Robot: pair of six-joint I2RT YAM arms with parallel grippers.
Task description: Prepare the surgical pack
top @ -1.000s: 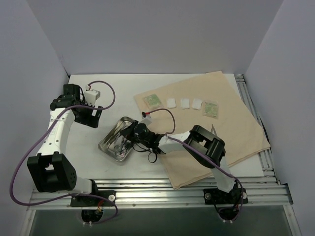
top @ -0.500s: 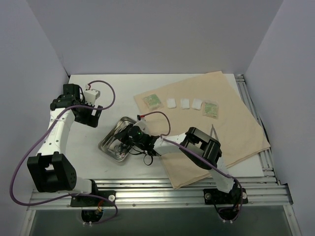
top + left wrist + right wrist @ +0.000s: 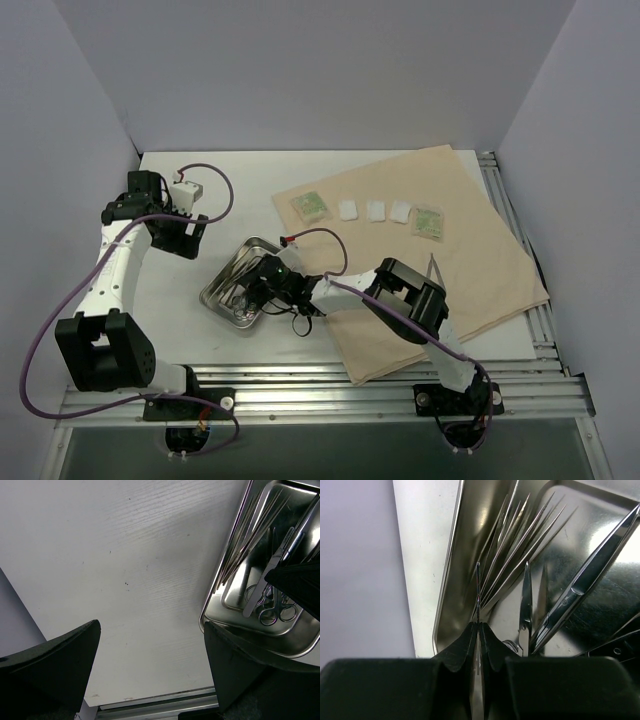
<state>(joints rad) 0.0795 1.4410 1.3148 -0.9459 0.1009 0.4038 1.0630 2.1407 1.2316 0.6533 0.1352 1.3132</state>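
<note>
Maybe halfway: gauze squares (image 3: 375, 210) and green packets (image 3: 310, 206) sit lined up on the tan cloth (image 3: 480, 250), instruments (image 3: 265, 597) still in the steel tray (image 3: 214, 296), right end effector (image 3: 478, 629) pinching one thin tool (image 3: 478, 587) there, left end effector (image 3: 150, 660) spread wide, idle.

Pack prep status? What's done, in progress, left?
Done: cloth spread, two green packets and three gauze squares lined up on it. In hand: right gripper shut on a thin metal tool inside the tray. To do: scissors and other tools still in the tray, off the cloth; wrapping not started. Left gripper open.
</note>
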